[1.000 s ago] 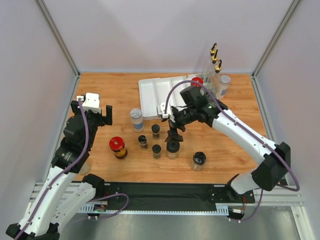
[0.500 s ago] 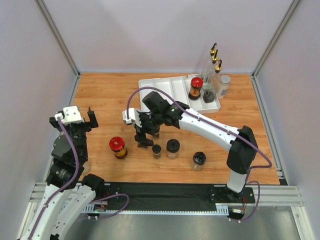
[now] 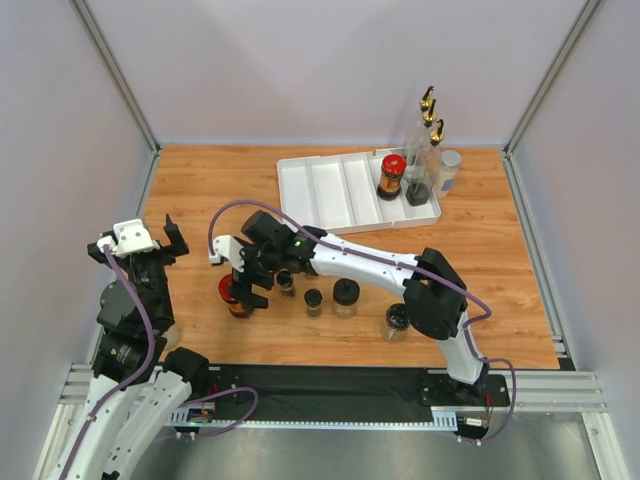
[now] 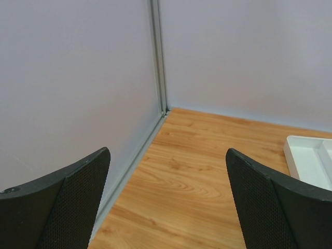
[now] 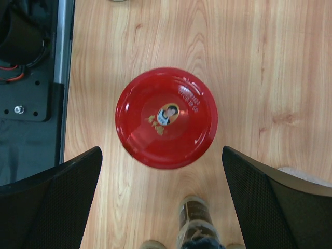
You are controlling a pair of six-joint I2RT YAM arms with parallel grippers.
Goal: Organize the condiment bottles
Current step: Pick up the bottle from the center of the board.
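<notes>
- Black mesh-faced left fingers (image 4: 78,202) stand spread wide and empty at the far left of the bench (image 3: 210,190). Between them we see only bare wood, the corner post (image 4: 158,57) and an edge of the white tray (image 4: 311,158); no bottle lies near them.
- On the front-left part of the bench, a red-capped amber jar (image 5: 166,124) stands upright.
- Over that jar are the right fingers (image 5: 270,202), also spread wide and gripping nothing. In the wrist view we look straight down on the red cap, which sits midway between the two fingers with bare wood on either side. Neither finger touches it.
- Just right of that jar stands a small black-lidded jar (image 3: 286,281), partly under the right arm (image 3: 360,262). A second small jar (image 3: 313,300) stands a little nearer the front.
- Next comes a medium black-lidded jar (image 3: 346,293), then another medium jar (image 3: 397,320) near the front edge, beside the arm's elbow.
- At the back right, the tray holds a second red-capped jar (image 3: 391,175) in its right end.
- Tall gold-spouted bottles (image 3: 432,150) stand at the tray's right end; we cannot tell whether they are inside it or just behind it.
- Furthest right, a grey-lidded clear jar (image 3: 449,168) stands on the bench just beside the tray.
</notes>
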